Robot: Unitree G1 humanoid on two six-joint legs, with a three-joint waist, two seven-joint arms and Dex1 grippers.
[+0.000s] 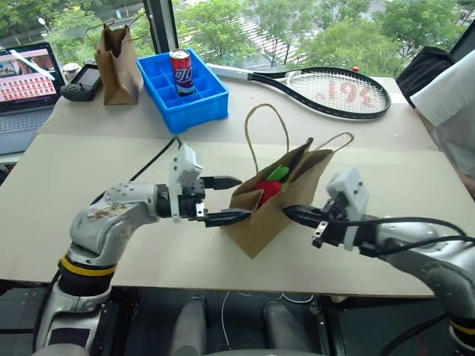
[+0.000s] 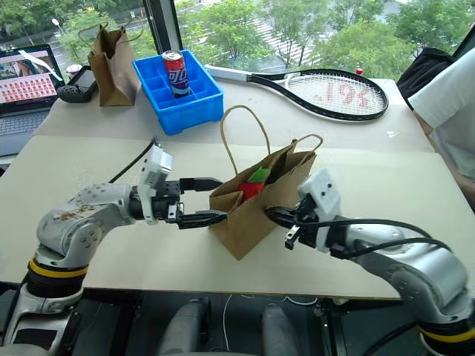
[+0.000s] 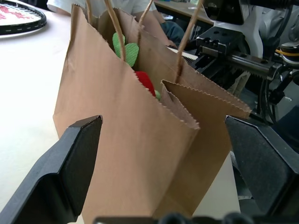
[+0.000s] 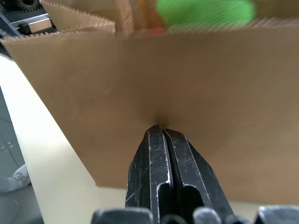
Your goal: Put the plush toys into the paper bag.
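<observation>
The paper bag point(image 1: 271, 204) stands upright near the front edge of the pale table point(image 1: 89, 185), mouth open to the top, its two twine loop handles point(image 1: 267, 126) sticking up. Both plush toys sit inside it: the red toy point(image 1: 267, 190) shows just below the rim, and the bright green toy point(image 1: 279, 174) lies just behind and above it, poking past the rim.

The left pincer point(image 1: 221, 199) reaches in level from the left, its two black fingers spread wide apart, one on the near side and one on the far side of the bag's left end; in the left wrist view the fingers point(image 3: 70, 163) flank the bag's narrow folded side with a gap on each side, so they hold nothing.

The right pincer point(image 1: 291, 213) comes in from the right with its fingers pressed together. In the right wrist view the joined tips point(image 4: 159, 133) touch the bag's brown wall and make a small dent in it; whether any paper is pinched between them cannot be told.

Farther back on the table, a blue compartment tray point(image 1: 185, 93) holds an upright red drink can point(image 1: 181, 72). To its left stand a narrower crumpled brown bag point(image 1: 119, 67) and a black handheld device point(image 1: 82, 81), with an open laptop point(image 1: 26, 85) at the far left. A tennis racket point(image 1: 334, 90) lies to the tray's right. A person's white sleeve point(image 1: 453, 104) shows at the right edge.
</observation>
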